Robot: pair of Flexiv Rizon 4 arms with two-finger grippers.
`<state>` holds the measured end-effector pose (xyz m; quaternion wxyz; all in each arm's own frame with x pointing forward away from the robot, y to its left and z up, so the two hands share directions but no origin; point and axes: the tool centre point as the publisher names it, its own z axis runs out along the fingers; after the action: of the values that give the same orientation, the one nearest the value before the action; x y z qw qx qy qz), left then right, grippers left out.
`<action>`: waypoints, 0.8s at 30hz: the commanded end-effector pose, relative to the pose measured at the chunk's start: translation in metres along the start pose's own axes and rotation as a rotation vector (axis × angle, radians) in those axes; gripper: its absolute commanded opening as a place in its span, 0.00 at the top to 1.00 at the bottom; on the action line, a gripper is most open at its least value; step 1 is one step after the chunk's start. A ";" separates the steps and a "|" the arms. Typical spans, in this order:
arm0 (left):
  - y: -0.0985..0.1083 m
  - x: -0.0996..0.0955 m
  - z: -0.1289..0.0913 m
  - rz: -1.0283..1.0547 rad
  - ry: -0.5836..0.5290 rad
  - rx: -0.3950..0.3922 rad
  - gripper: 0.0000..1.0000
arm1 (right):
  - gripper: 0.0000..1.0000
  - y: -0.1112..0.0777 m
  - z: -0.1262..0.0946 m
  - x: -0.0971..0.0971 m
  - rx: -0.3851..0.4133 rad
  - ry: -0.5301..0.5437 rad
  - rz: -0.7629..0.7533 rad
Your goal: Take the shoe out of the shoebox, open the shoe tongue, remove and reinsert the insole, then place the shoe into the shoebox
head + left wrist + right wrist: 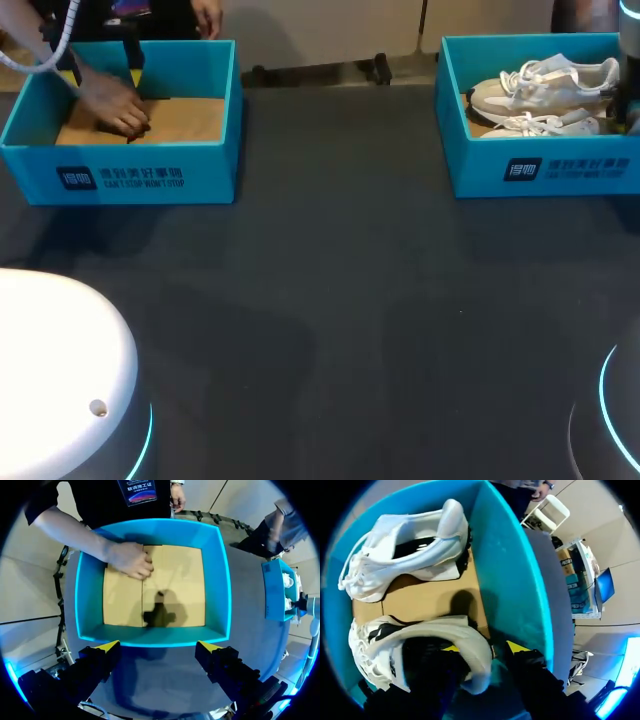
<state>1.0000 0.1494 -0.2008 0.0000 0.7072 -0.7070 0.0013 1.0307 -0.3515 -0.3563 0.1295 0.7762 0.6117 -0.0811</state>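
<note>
The right gripper (484,647) stood apart astride the heel of the near shoe (435,630), apparently not yet clamped, poised to lift it from the shoebox (505,555); the left gripper (159,647) hung spread wide.

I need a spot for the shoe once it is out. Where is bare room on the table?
Free: the dark table between the left shoebox and right shoebox. Crowded: a person's hand in the left one; two shoes and the right pincer fill the right.
</note>
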 end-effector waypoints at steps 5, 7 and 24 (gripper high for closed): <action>0.000 0.000 0.000 0.000 -0.001 -0.001 0.00 | 0.54 -0.004 0.019 0.003 0.014 -0.001 -0.005; 0.000 0.000 0.000 0.000 -0.001 -0.001 0.00 | 0.60 -0.005 0.024 0.005 0.023 0.004 -0.005; 0.000 0.000 0.000 0.000 -0.001 -0.001 0.00 | 1.00 -0.010 -0.019 -0.011 0.014 -0.095 0.028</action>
<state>1.0000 0.1494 -0.2007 0.0000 0.7072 -0.7070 0.0013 1.0246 -0.3594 -0.3541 0.1474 0.7806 0.5949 -0.1226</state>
